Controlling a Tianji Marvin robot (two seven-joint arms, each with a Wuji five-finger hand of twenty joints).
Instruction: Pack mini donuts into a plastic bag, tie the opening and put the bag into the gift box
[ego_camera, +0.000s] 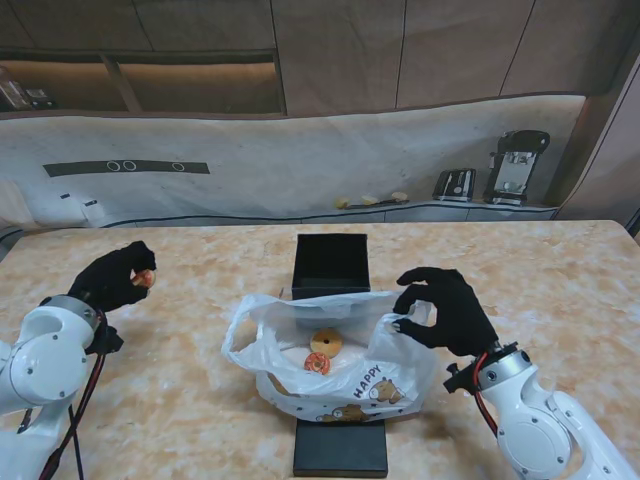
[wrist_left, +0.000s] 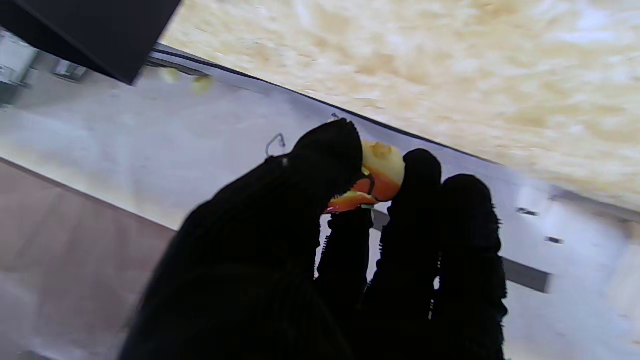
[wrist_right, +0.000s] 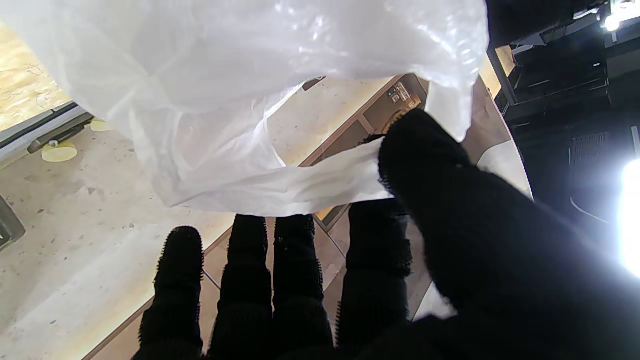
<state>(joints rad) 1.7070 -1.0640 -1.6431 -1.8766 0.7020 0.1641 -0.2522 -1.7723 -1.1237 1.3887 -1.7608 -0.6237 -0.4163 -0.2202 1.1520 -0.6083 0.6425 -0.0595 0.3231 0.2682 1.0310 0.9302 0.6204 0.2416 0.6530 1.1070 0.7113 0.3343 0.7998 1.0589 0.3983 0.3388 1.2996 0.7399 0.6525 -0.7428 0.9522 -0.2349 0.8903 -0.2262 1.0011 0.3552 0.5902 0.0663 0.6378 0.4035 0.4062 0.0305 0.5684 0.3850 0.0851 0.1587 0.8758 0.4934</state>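
Black lid (ego_camera: 340, 448) at lower centre: near edge cut by the frame. Held mini donut (wrist_left: 377, 177): mostly hidden behind the left hand (wrist_left: 320, 260). Counter objects (ego_camera: 370, 201): too small to identify.

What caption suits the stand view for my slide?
Left hand brings a mini donut while right hand holds the plastic bag open.

The bag (ego_camera: 335, 355) filled the lower middle of the frame, its mouth wide open toward the top, with two donuts (ego_camera: 321, 352) lying inside. The right hand (ego_camera: 447, 309) pinched the bag's rim at centre right, blocking that side. The box (ego_camera: 330, 264) stood just beyond the bag, and the lid (ego_camera: 340, 448) lay at the bottom edge, partly under it. The left hand (ego_camera: 113, 277), closed on a donut (ego_camera: 143, 279) at centre left, had bare table (ego_camera: 190, 300) between it and the bag.
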